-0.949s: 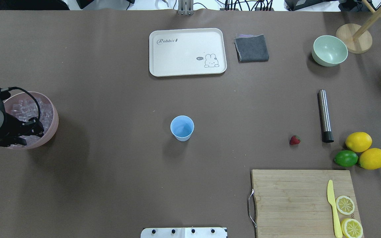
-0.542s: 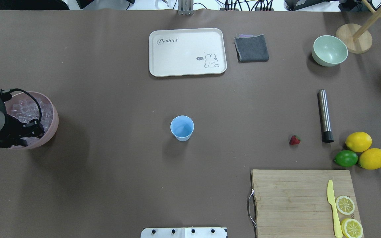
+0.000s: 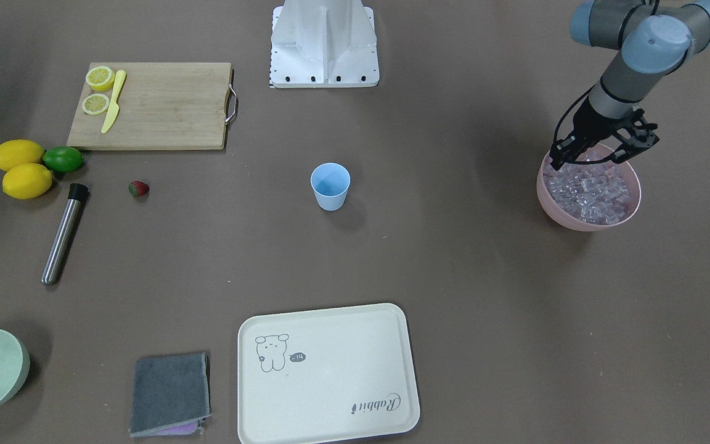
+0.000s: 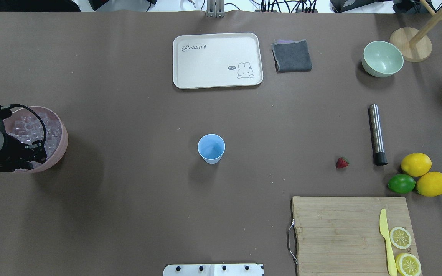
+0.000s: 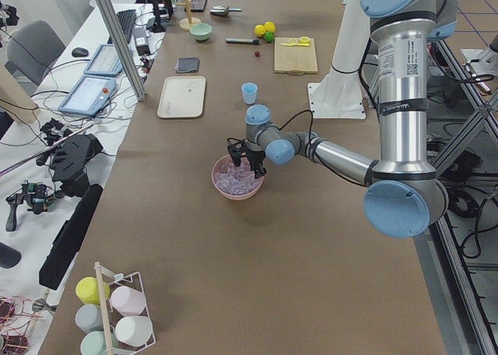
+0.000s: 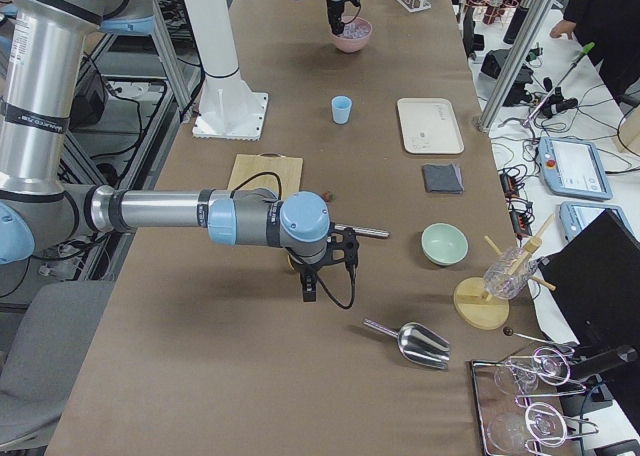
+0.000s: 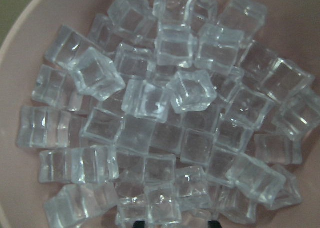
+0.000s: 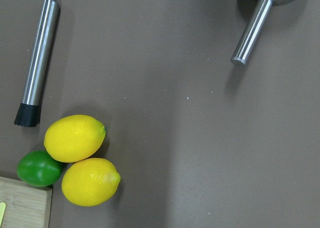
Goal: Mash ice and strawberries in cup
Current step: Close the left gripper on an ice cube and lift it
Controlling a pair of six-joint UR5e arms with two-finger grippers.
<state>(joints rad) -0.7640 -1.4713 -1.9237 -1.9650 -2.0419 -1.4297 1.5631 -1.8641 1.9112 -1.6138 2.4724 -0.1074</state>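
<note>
Dozens of ice [image 7: 165, 113] cubes, clear and glassy, lie heaped in a pink bowl [image 3: 577, 223] straight beneath the left hand [image 3: 598, 155], which points down over the bowl's robot-side half with its jaws standing apart. From where I stand I can't make out whether its tips touch the top cubes or hang just clear of them; the wrist camera is filled with cubes from wall to wall. The light-blue cup [image 3: 330, 187] stands upright on the brown bench [image 3: 453, 259], well apart from that hand, out toward the middle between the two arms, and it looks to hold nothing. Farther off again from the left hand, past the cup, the little red strawberry [image 3: 138, 189] lies on the bare bench, on the right hand's side. The right hand [image 6: 343, 250] hangs low over the far end of the bench; it is spread wide open, as the side view shows. Below that hand lie two lemons [image 8: 75, 138] and a lime [image 8: 37, 168], touching one another, with a steel muddler [image 8: 36, 60] just beside them and the handle of a metal scoop [image 8: 252, 30] a little way off.
</note>
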